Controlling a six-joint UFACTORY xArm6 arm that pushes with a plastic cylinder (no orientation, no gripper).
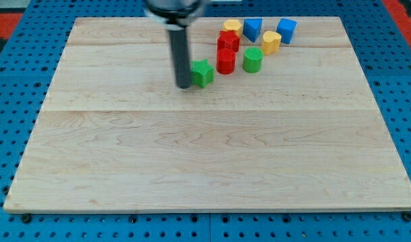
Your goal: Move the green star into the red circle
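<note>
The green star [203,73] sits on the wooden board in the upper middle of the view. The red circle [226,61] stands just to its right, with a small gap between them. My tip [183,85] is at the star's left side, touching or almost touching it. The dark rod rises from there to the view's top edge.
A red star-like block [228,41] sits just above the red circle. A green circle [252,60] is to its right. Two yellow blocks [233,27] [271,42] and two blue blocks [252,29] [286,30] cluster near the board's top edge [313,19].
</note>
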